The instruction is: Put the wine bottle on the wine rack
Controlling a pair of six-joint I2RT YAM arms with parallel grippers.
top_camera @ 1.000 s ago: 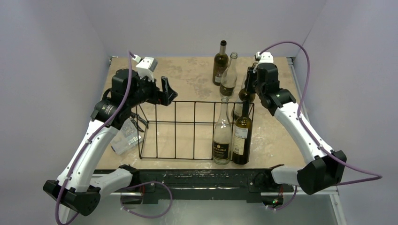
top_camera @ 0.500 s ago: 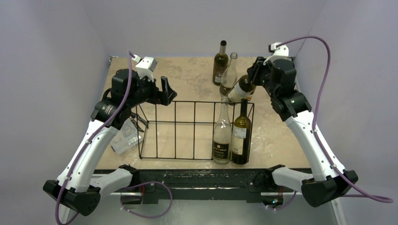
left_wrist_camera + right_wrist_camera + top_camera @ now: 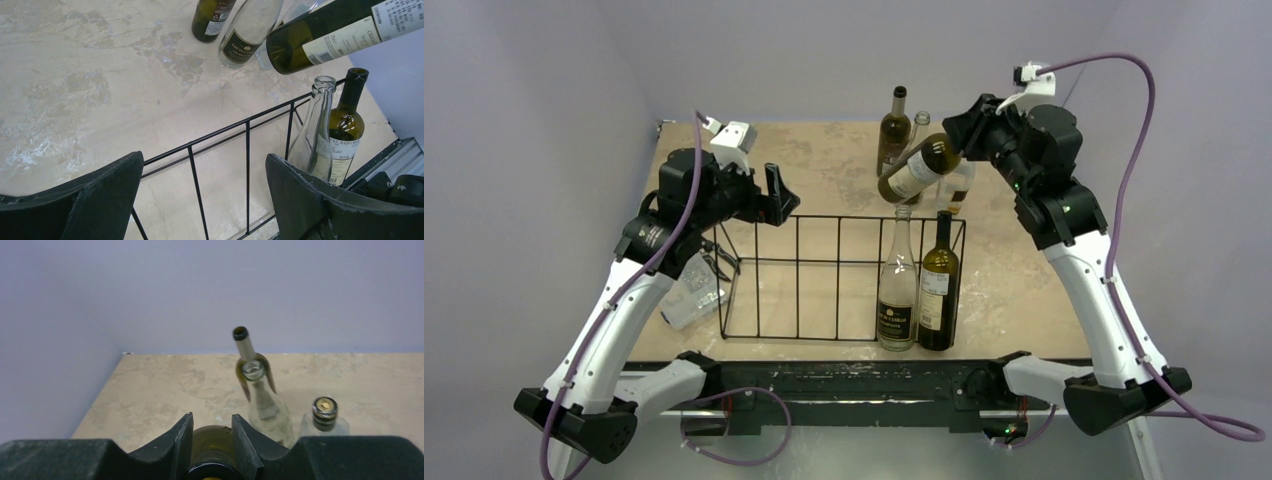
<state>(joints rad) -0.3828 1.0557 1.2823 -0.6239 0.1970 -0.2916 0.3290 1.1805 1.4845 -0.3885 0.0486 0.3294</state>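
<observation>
Hovering at the far-left corner of the wine rack (image 3: 819,217), the left gripper (image 3: 780,200) stands parted, while above its far-right corner the right gripper (image 3: 964,135), clamped on the tilted wine bottle (image 3: 917,170), seems mid-carry, next needing uprighting and lowering inside.

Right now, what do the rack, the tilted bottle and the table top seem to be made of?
The rack is probably metal wire with a black coating; its bars are thin and straight. The tilted bottle looks like glossy dark green glass, with a pale paper-like label. The table top is matte beige with cloudy stains, like stone or printed laminate; I cannot tell which.
</observation>
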